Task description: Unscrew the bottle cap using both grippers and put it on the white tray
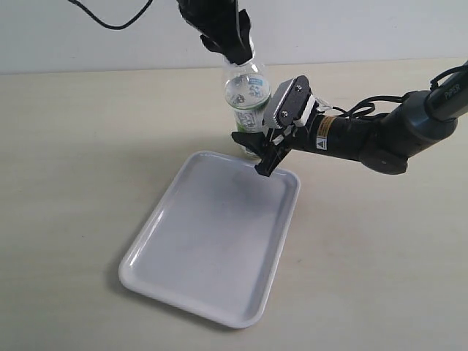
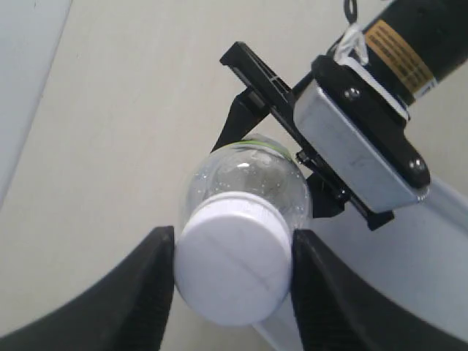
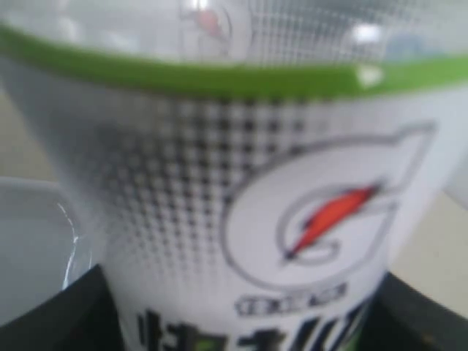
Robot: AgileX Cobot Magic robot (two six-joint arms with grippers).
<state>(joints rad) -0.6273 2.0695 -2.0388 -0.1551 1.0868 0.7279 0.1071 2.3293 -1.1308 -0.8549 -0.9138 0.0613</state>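
The left gripper (image 2: 232,252) pinches the white bottle cap (image 2: 234,274) between its two black fingers (image 2: 146,307) (the cap sits on the neck), while the right gripper (image 1: 254,151) clamps the labelled body of the upright Gatorade bottle (image 1: 247,88), just beyond the far edge of the white tray (image 1: 135,265).

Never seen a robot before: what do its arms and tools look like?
The left tool is all black with broad fingers. The right tool has thin black claws, a silver-grey block, a warning sticker and black cables on its dark arm.
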